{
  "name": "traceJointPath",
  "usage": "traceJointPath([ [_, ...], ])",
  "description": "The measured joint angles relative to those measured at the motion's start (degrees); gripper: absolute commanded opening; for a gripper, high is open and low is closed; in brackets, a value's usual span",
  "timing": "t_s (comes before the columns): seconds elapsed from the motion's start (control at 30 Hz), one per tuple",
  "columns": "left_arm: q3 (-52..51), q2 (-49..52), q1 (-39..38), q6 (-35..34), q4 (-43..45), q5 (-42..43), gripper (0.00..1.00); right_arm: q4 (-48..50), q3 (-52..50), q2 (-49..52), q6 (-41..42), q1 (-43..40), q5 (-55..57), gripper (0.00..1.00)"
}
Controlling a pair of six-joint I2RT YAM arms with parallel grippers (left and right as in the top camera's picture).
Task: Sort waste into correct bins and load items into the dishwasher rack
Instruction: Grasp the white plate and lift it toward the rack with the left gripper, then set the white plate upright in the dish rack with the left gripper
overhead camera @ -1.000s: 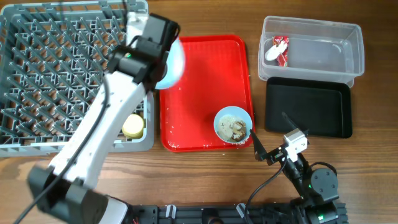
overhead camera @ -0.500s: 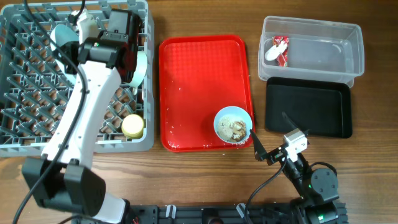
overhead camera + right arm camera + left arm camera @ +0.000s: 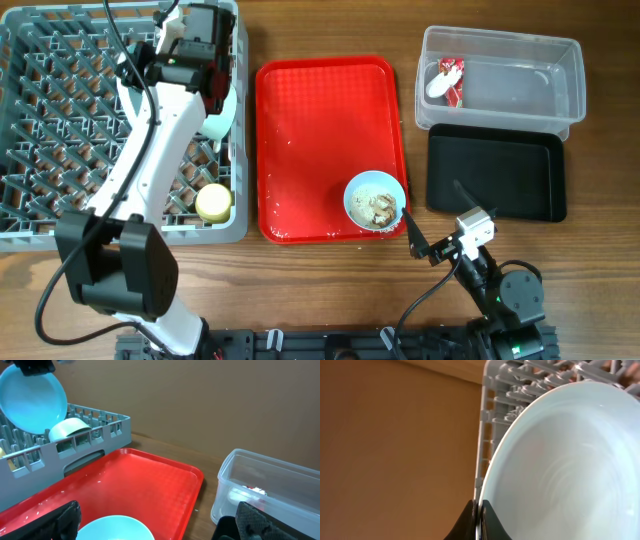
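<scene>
Fingers of the left gripper are pinched almost together on the rim of the pale blue plate. They hold it on edge and tilted above the far middle part of the dishwasher rack, well inside the wall that faces the red tray. Loading this plate looks to be the step in hand: it hangs over the pegs and does not appear seated between them. The next move is to open the fingers and let go of it in the rack, keeping off the pale domed shape beside it, probably an upturned bowl. A yellow cup sits in the rack's near right corner. The right gripper rests by the table's near edge, spread wide and holding nothing. On the tray's near right corner sits the bowl of food scraps, and the wrapper lies in the clear tub.
</scene>
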Motion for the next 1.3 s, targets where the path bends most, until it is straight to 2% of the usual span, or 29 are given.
traceJointPath([
  [0.03, 0.0, 0.0, 0.44, 1.33, 0.13, 2.23, 0.36, 0.0, 0.0, 0.0, 0.0, 0.0, 0.0, 1.0],
  [0.1, 0.0, 0.0, 0.59, 2.38, 0.09, 5.2, 0.46, 0.0, 0.0, 0.0, 0.0, 0.0, 0.0, 1.0],
  [0.2, 0.0, 0.0, -0.02, 2.84, 0.22, 8.96, 0.7, 0.0, 0.0, 0.0, 0.0, 0.0, 0.0, 1.0],
  [0.23, 0.0, 0.0, -0.59, 2.58, 0.24, 9.2, 0.83, 0.0, 0.0, 0.0, 0.0, 0.0, 0.0, 1.0],
  [0.3, 0.0, -0.09, -3.67, -1.95, -0.11, 10.08, 0.95, 0.0, 0.0, 0.0, 0.0, 0.0, 0.0, 1.0],
  [0.37, 0.0, -1.88, -7.43, -9.31, -3.04, 11.52, 0.97, 0.0, 0.0, 0.0, 0.0, 0.0, 0.0, 1.0],
  [0.43, 0.04, -8.79, -9.99, -18.49, -8.48, 19.23, 0.96, 0.07, 0.0, 0.0, 0.0, 0.0, -0.02, 1.0],
  [0.47, 0.04, -12.28, -9.97, -21.79, -10.88, 23.69, 0.97, 0.02, 0.0, 0.0, 0.0, 0.0, -0.02, 1.0],
  [0.53, 0.07, -24.68, -7.15, -31.34, -16.26, 38.58, 1.0, 0.0, 0.0, -0.11, 0.0, 0.0, -0.26, 1.0],
  [0.57, 0.22, -29.7, -5.46, -33.94, -17.92, 42.45, 1.0, 0.0, 0.0, -0.11, 0.0, 0.0, -0.37, 1.0],
  [0.7, 0.35, -48.92, -2.58, -38.97, -25.22, 51.12, 1.0, 0.22, 0.0, -0.11, 0.04, 0.0, -1.73, 1.0],
  [0.77, 0.33, -56.13, -2.58, -39.47, -26.16, 52.43, 1.0, 0.98, -0.02, -0.09, 6.27, 0.0, -3.21, 1.0],
  [0.87, 0.9, -63.49, -2.58, -39.82, -27.74, 53.31, 1.0, 2.27, 0.42, -0.04, 20.31, 0.0, -8.04, 1.0],
  [0.9, 0.92, -63.65, -2.58, -39.91, -28.85, 53.9, 1.0, 1.9, 0.9, 0.07, 22.29, 0.0, -9.57, 1.0],
  [1.0, 1.09, -57.75, -2.58, -40.06, -30.01, 56.81, 1.0, -16.04, 14.97, 6.6, 24.55, -0.02, -12.44, 1.0],
  [1.07, 0.92, -49.4, -2.58, -40.06, -29.88, 59.98, 1.0, -31.28, 30.36, 14.58, 24.06, -0.07, -13.29, 0.99],
  [1.17, 0.33, -39.87, -2.58, -40.06, -30.01, 62.25, 1.0, -59.14, 56.63, 35.65, 21.9, -0.26, -14.1, 1.0],
  [1.23, 0.26, -38.53, -2.58, -40.06, -30.36, 63.39, 1.0, -62.66, 63.56, 46.23, 21.53, -0.26, -14.53, 1.0],
  [1.3, 0.26, -38.51, -2.58, -40.06, -30.84, 63.98, 1.0, -61.31, 64.76, 56.65, 20.61, -0.2, -16.65, 1.0],
])
